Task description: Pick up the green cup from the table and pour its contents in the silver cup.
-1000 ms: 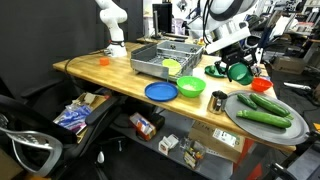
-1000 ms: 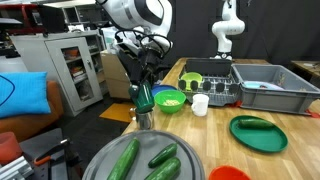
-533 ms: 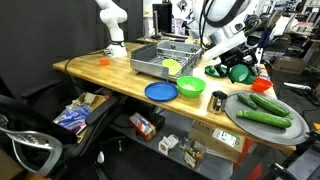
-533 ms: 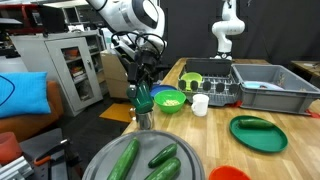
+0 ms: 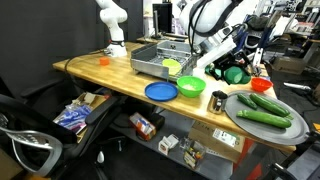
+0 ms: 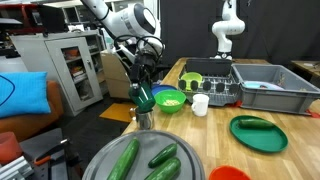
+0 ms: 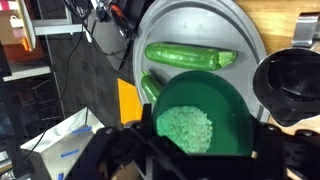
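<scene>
Green cup (image 7: 198,125) is riding tilted between my fingers (image 7: 112,152), which are pinching its sides, held clear above the table (image 7: 290,15). Silver cup (image 7: 290,85) is standing just beside it, toward the wrist view's right edge, so I am judging the pour should tip that way.

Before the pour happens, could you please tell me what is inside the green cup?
In the wrist view, the green cup holds pale green granules; its bottom beneath them is hidden.
</scene>
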Robot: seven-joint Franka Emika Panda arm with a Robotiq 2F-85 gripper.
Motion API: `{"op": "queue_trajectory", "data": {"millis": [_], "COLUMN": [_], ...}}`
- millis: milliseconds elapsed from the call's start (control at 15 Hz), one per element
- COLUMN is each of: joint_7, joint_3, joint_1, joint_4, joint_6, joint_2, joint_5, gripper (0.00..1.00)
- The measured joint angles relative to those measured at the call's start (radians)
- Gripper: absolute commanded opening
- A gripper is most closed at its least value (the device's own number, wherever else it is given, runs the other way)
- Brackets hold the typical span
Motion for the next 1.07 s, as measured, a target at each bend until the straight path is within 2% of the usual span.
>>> {"op": "queue_trajectory", "data": {"millis": [200,267,667,1067], "joint_7": [0.000,0.000,0.018,0.076], "joint_3": [0.000,0.000,0.001,0.001], "joint_1": [-0.001,-0.001,0.012,0.040], "joint_4": [0.007,0.007,0.017,0.077], "joint_6": [-0.010,-0.010,-0.012,-0.055], "joint_2": [0.004,0.005,0.020,0.090], "joint_5": [-0.002,-0.002,-0.020,-0.090], "gripper": [0.79,0.54,0.54,0.54]}}
